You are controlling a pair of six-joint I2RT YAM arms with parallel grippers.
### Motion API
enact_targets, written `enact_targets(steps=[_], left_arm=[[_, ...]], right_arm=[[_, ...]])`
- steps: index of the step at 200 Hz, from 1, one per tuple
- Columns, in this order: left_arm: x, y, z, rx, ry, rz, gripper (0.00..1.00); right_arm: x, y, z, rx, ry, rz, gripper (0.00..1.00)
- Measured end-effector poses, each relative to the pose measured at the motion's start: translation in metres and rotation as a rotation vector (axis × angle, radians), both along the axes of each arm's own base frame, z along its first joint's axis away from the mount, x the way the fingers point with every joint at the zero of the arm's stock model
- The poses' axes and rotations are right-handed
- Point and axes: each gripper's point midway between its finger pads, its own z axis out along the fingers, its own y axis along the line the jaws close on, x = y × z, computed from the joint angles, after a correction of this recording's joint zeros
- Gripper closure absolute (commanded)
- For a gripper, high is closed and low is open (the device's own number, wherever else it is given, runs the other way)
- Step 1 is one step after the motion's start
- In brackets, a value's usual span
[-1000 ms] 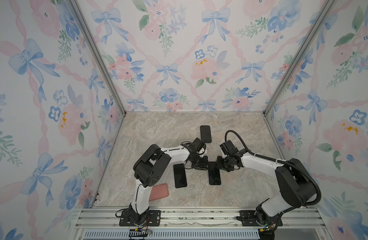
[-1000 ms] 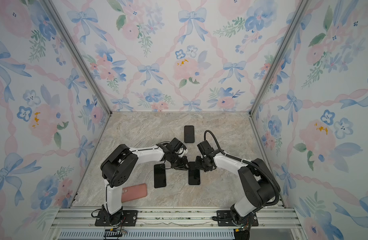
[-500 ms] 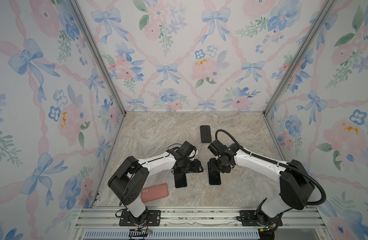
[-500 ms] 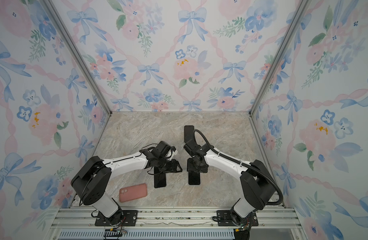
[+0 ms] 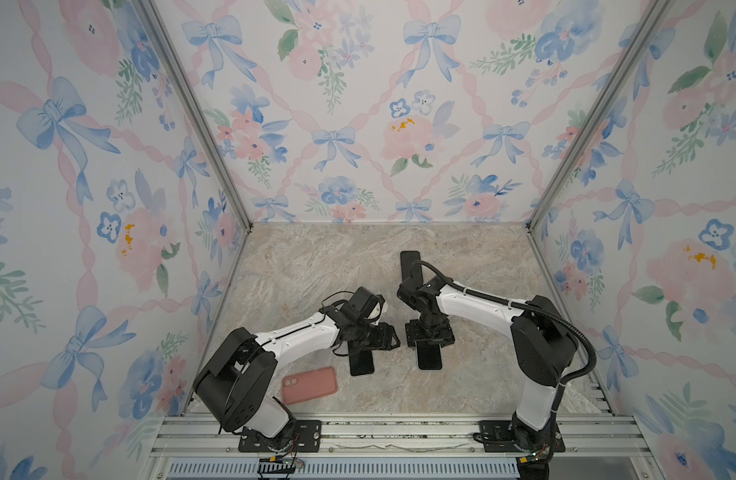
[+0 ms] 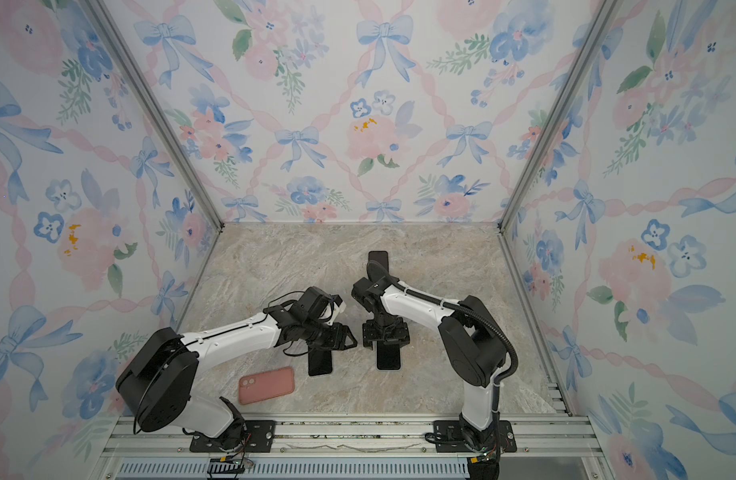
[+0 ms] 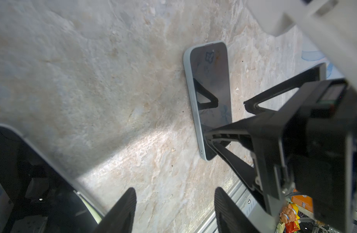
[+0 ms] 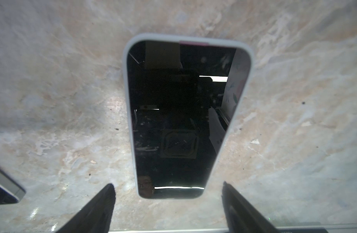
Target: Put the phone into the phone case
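Observation:
A pink phone case (image 5: pixel 309 384) (image 6: pixel 266 385) lies camera cut-outs up at the front left, apart from both grippers. A dark phone (image 5: pixel 429 360) (image 8: pixel 183 121) with a pale rim lies screen up. My right gripper (image 5: pixel 429 338) (image 8: pixel 167 184) hovers open over its far end, the fingers either side and not touching. A second dark phone (image 5: pixel 361 365) (image 6: pixel 320 365) lies partly under my left gripper (image 5: pixel 393 336) (image 7: pixel 174 191). That gripper is open and empty, over bare tabletop, and points toward the right gripper. The left wrist view shows the pale-rimmed phone (image 7: pixel 210 96) beside the right gripper's fingers.
A third dark phone (image 5: pixel 410 266) (image 6: pixel 379 262) lies further back, partly behind the right arm's cable. Flowered walls enclose the marble tabletop (image 5: pixel 316 270) on three sides. A metal rail (image 5: pixel 399 424) runs along the front edge.
Both grippers have opened wider. The left arm has risen and stretched out, uncovering the pink case. The right gripper has swung round over the pale-rimmed phone.

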Motion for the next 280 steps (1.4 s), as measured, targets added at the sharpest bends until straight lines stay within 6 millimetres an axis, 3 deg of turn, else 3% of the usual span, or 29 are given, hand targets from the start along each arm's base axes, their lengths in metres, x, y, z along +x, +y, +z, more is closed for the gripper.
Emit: enact_targets(steps=[43, 149, 280], left_arm=[[-0.002, 0.002, -0.004, 0.006, 0.008, 0.0, 0.28], [-0.003, 0.003, -0.011, 0.021, 0.025, 0.0, 0.26], [-0.003, 0.003, -0.019, 0.038, 0.045, 0.001, 0.27]], right_arm=[[0.003, 0.001, -0.003, 0.013, 0.001, -0.01, 0.13], [0.004, -0.011, -0.024, 0.001, 0.027, -0.046, 0.11], [0.004, -0.006, -0.033, 0.045, 0.046, -0.064, 0.27]])
